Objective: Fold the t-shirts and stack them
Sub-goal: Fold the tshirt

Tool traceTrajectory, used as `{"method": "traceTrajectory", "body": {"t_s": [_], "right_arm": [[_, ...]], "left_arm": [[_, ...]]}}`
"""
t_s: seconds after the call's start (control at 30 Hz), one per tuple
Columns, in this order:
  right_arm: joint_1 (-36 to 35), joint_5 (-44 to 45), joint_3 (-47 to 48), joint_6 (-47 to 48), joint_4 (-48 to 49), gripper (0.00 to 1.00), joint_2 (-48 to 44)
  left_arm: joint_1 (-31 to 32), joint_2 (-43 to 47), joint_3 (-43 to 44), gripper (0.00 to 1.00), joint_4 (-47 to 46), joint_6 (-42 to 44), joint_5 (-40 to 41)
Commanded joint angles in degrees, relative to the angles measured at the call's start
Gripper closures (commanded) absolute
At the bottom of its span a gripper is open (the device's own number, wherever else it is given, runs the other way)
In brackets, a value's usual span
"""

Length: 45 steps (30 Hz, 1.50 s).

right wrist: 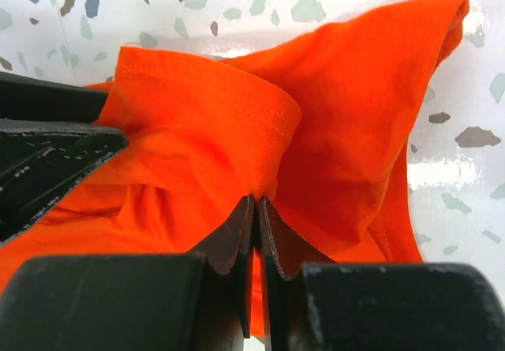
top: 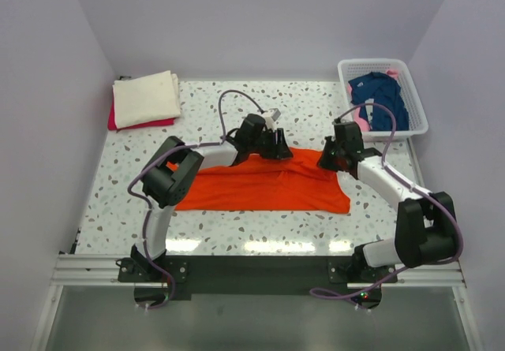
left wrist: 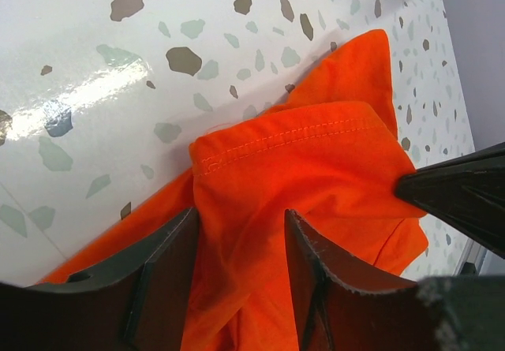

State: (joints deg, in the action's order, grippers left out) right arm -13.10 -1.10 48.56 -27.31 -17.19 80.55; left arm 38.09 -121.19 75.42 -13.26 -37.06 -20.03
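Speckled table (top: 237, 226) is covered at its middle by the orange t-shirt (top: 260, 189), whose far edge is hidden under both wrists. A fold is pinched tight by the right gripper (right wrist: 257, 203). Cloth fills the parted left gripper (left wrist: 241, 218), but whether it is clamped cannot be told.

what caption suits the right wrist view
Right end effector pinched shut on a fold of the orange t-shirt above the speckled table

Basket (top: 371, 61) blocks far-right corner, folded shirts (top: 144, 98) far-left; walls (top: 47, 91) on three sides.
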Motion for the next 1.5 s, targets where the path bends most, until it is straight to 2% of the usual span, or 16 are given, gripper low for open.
{"method": "traceTrajectory", "body": {"t_s": [0.0, 0.17, 0.5, 0.8, 1.1, 1.23, 1.47], "right_arm": [[0.0, -0.7, -1.3, 0.5, 1.4, 0.93, -2.9], [0.1, -0.6, -3.2, 0.3, 1.8, 0.92, -3.7], [0.1, -0.1, -5.7, -0.4, 2.2, 0.91, -5.3], [0.1, 0.3, -7.7, -1.2, 2.9, 0.87, -5.6], [0.1, 0.5, -8.7, -1.3, 2.6, 0.69, -7.4], [0.0, 0.9, -7.3, -1.4, 1.5, 0.55, -8.7], [0.1, 1.9, -1.8, -0.7, 1.1, 0.53, -3.2]], "left_arm": [[0.6, 1.7, -0.4, 0.49, -4.0, -0.4, -1.0], [0.8, 3.1, -2.4, 0.62, -4.7, -0.3, -1.2], [1.6, 6.4, -5.5, 0.75, -5.7, -0.1, -1.4], [2.3, 9.6, -9.3, 0.77, -6.1, 1.0, -1.3], [3.3, 12.0, -15.6, 0.78, -7.7, 1.9, -0.7], [3.8, 12.3, -16.8, 0.79, -7.1, 2.6, -0.1], [3.8, 13.4, -18.7, 0.75, -7.9, 2.6, 1.1]]}}
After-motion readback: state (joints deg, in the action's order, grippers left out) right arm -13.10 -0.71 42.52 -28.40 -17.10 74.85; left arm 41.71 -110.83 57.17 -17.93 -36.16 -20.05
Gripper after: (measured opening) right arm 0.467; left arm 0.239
